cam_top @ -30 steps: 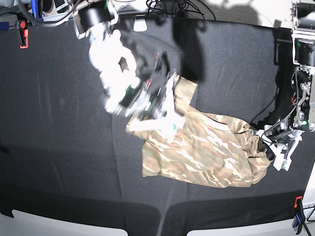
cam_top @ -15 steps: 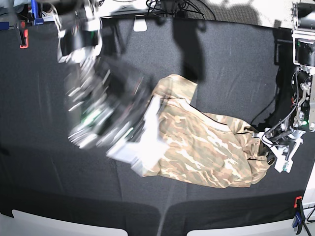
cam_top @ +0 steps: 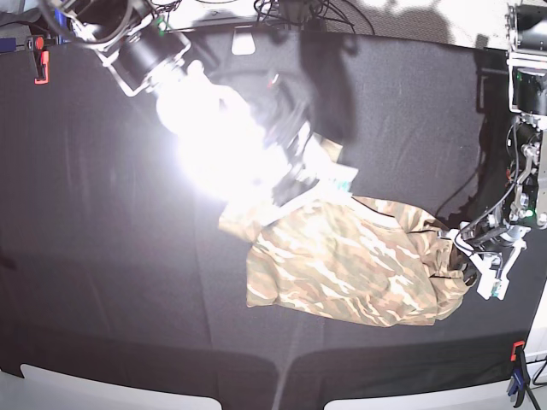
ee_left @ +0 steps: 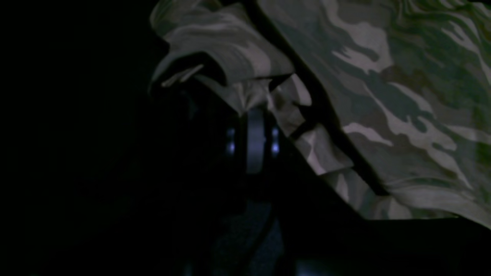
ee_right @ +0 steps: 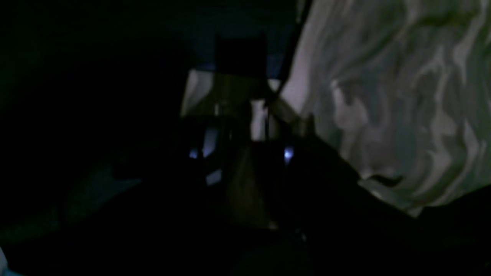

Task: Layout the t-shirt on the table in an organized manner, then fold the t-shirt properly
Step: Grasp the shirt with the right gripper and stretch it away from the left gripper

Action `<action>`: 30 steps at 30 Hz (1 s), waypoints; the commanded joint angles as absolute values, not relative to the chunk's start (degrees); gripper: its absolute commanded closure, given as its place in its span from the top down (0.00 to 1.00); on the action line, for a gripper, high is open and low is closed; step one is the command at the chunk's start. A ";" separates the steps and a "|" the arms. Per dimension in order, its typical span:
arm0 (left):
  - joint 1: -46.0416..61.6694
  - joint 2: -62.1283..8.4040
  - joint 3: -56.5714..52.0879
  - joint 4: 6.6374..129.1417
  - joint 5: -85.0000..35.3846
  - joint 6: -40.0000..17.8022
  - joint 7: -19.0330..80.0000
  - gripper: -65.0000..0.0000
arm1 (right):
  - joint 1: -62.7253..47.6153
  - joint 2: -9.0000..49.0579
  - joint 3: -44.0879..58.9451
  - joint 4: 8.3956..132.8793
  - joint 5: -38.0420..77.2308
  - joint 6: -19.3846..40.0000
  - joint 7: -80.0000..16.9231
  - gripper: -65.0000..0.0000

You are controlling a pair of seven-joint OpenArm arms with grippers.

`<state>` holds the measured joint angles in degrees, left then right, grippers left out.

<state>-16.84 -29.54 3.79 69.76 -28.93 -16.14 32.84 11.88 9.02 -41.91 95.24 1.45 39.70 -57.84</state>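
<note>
My right pincer (cam_top: 301, 175) sits over the middle of the table (cam_top: 102, 282), nearer its far edge, washed out by glare, and I cannot tell whether its jaws are apart or gripping. It is right at the upper left corner of the t-shirt (cam_top: 350, 265), where a flap of camouflage cloth rises under it; my right wrist view is too dark to show if cloth lies between the jaws. The t-shirt lies crumpled toward the table's right side, spreading from that raised corner down to a straighter hem facing the near edge. At the shirt's bunched right end my left pincer (cam_top: 468, 252) is together, clamped on a gather of the t-shirt (ee_left: 245, 92), close to the table's right edge. Wide bare black cloth opens to the left of the shirt as far as the left edge, with a narrower strip along the near edge. A red clamp (cam_top: 39, 61) holds the far left corner, another clamp (cam_top: 516, 363) the near right one.
</note>
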 commanded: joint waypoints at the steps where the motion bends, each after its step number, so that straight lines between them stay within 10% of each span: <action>1: -18.24 -30.50 3.42 70.83 -29.45 -16.34 31.44 0.00 | 13.13 8.71 -41.69 96.09 -0.14 40.00 -56.71 0.27; 23: -18.22 -30.50 3.42 70.83 -29.45 -16.34 31.73 0.00 | 13.15 8.99 -41.60 85.62 -7.31 34.37 -45.32 0.26; 30: -18.24 -30.52 3.42 70.83 -29.39 -16.34 31.66 0.00 | 13.21 8.75 -41.58 86.83 -8.64 31.57 -45.25 0.00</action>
<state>-16.82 -29.65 3.79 69.76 -28.64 -16.12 33.06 11.99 8.91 -41.91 85.62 -8.29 31.86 -45.84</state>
